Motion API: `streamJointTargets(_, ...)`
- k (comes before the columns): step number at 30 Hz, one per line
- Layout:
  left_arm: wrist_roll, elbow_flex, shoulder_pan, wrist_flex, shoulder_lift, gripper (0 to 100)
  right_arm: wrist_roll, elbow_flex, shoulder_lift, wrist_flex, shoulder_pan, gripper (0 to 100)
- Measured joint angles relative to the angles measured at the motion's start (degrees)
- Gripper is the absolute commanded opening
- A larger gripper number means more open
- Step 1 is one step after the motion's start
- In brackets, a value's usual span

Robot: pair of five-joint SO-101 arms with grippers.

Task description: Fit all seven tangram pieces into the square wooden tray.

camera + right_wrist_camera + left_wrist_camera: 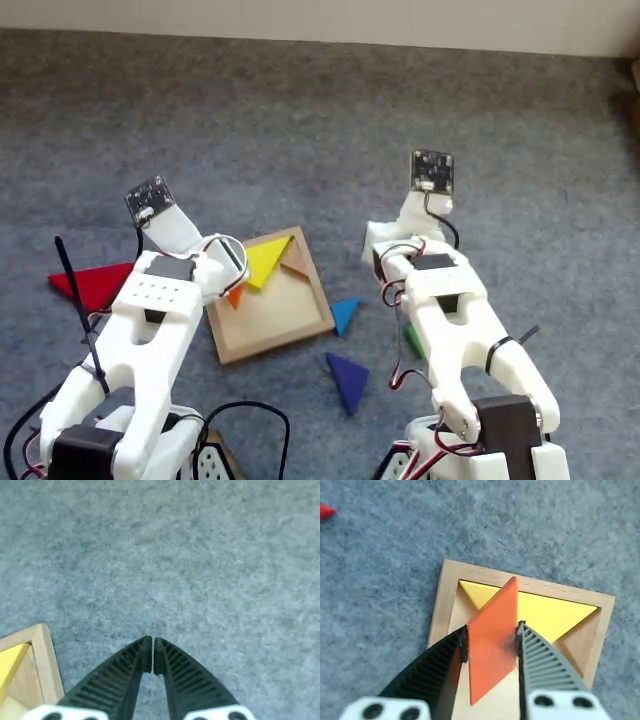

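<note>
The square wooden tray [312, 278] lies on the grey carpet with a yellow triangle [266, 258] in its far part. My left gripper [491, 639] is shut on an orange parallelogram [492, 637], held above the tray [440, 602] and the yellow triangle [545, 614]; a bit of orange [235, 295] peeks out under the left arm in the high view. My right gripper [152, 655] is shut on nothing, over bare carpet beside a tray corner [42, 665]. A red triangle [92, 283] lies left of the tray; a light blue triangle [345, 314], a dark blue triangle [348, 380] and a green piece [412, 340] lie to its right.
Grey carpet covers the whole work surface. Open carpet stretches beyond the tray and to the far right. A black cable [78, 305] stands up beside the left arm.
</note>
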Motion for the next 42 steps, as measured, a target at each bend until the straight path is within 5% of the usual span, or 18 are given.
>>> streamJointTargets(14,-4.22,0.00,4.40,-0.18,0.00,16,0.00,0.00,0.00,0.00,0.00,3.0)
streamJointTargets(22,-4.22,-4.84,4.31,1.58,0.00,41,0.00,0.00,0.00,0.00,0.00,3.0)
streamJointTargets(35,-4.04,-16.26,-0.70,21.01,-0.44,23,0.00,0.00,0.00,0.97,-0.35,3.4)
streamJointTargets(42,-5.45,-15.38,-8.62,26.20,-12.57,18,0.35,-7.30,-2.11,18.29,-7.21,3.5)
